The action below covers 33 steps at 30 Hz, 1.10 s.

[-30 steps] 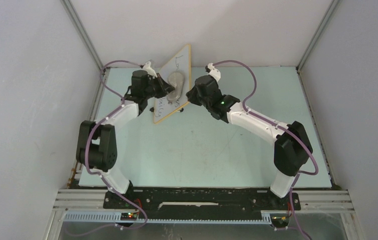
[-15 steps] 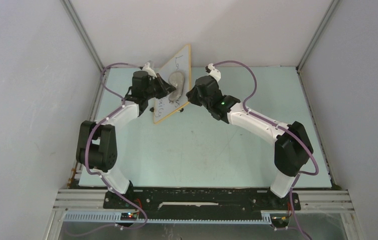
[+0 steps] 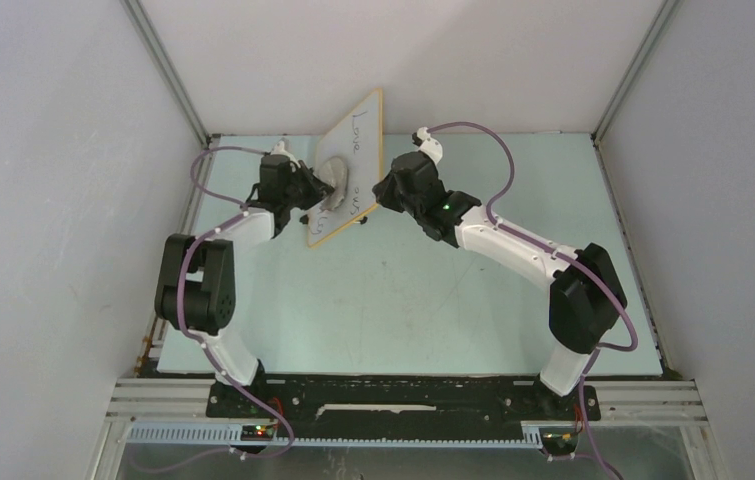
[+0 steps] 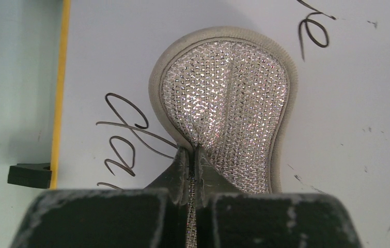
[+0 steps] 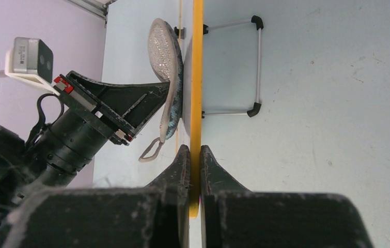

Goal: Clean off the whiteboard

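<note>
The whiteboard stands on edge at the back of the table, tan-orange framed, with dark handwriting at its top and lower left. My left gripper is shut on the grey oval cloth pad and presses it flat on the board face. In the left wrist view the pad is pinched at its middle by my left gripper, with writing to its left. My right gripper is shut on the board's frame edge; in the top view it holds the right edge.
The board's wire stand with black feet rests on the pale green table behind the board. A black foot shows beside the frame. Grey enclosure walls and metal rails close in the back and sides.
My left gripper has slid the pad down and to the left along the board, uncovering the writing at the top. The right gripper and board have stayed put.
</note>
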Motion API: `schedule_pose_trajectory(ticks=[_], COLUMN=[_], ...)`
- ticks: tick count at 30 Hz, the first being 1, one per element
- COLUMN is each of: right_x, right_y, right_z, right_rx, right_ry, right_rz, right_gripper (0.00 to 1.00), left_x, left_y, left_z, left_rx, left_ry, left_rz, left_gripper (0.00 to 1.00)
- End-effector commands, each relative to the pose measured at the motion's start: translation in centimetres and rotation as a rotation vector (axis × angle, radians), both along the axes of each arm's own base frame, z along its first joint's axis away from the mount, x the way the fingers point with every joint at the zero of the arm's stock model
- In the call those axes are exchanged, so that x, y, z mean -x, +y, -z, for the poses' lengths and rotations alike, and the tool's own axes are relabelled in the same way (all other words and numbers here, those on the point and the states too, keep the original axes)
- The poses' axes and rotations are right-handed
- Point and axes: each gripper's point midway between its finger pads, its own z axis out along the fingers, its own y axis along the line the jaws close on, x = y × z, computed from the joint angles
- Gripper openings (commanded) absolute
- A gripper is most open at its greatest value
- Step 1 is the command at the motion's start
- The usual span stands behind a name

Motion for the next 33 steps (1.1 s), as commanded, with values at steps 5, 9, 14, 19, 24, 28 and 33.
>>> schedule_pose_trajectory(ticks=[5,9,14,19,24,28,33], right_x=[1.5,1.5,1.5,1.4,1.2,1.1,1.0], right_y=[1.4,1.4,1.5,1.6,1.6,1.6,1.6], right_z=[-3.8,-4.0,-3.7,-3.4,-3.0,-3.0,-2.9], right_rx=[-0.076,-0.082,-0.083,-0.086,-0.081,-0.084,-0.083], right_ry=[-0.069,-0.072,-0.066,-0.064,-0.06,-0.061,-0.062], right_rz=[-0.08,-0.081,-0.081,-0.076,-0.068,-0.064,-0.062], right_gripper=[0.0,0.0,0.0,0.0,0.0,0.0,0.0], left_x=[3.5,3.4,2.4,1.6,1.2,1.1,1.3], left_y=[-7.4,-8.8,-7.6,-3.6,0.2,0.2,-2.8], left_z=[-7.4,-6.9,-4.5,-1.2,1.4,1.3,-0.5], left_rx=[0.044,0.043,0.012,0.014,0.027,0.032,0.047], left_ry=[-0.226,-0.214,-0.129,-0.01,0.053,0.041,-0.029], left_rz=[0.208,0.254,0.194,0.043,-0.051,-0.028,0.078], left_gripper=[0.0,0.0,0.0,0.0,0.0,0.0,0.0])
